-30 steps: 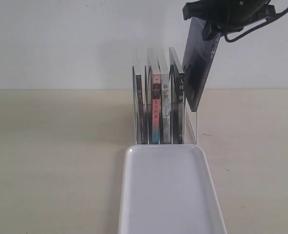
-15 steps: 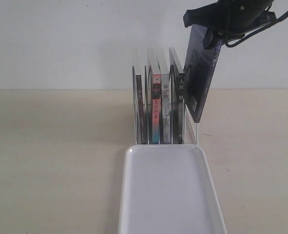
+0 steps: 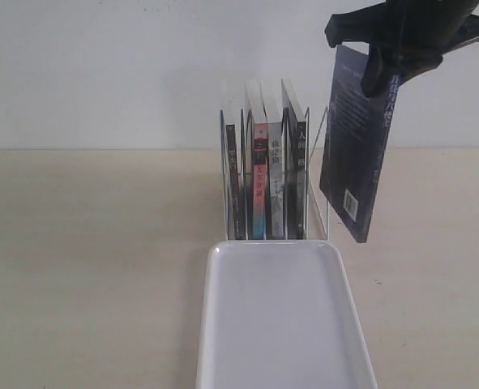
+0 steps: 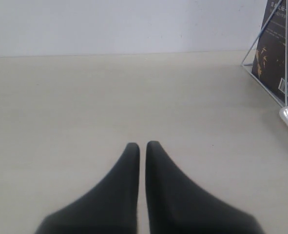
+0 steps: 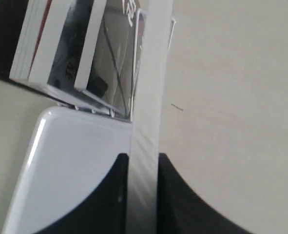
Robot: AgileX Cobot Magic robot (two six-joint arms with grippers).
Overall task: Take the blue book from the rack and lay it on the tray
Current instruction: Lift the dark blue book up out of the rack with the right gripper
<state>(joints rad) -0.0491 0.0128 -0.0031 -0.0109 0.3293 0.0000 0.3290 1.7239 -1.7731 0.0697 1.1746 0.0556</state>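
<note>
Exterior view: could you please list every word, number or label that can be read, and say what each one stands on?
blue book, back cover: white print and a barcode, too small to read.
book spines in the rack: dark and white characters, too blurred to read.
tray: none.

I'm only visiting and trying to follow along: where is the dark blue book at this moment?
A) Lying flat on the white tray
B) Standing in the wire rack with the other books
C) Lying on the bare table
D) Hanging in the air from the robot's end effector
D: the right end effector pinches the blue book at its top edge, so it hangs to the right of the rack, not yet on the tray.
</note>
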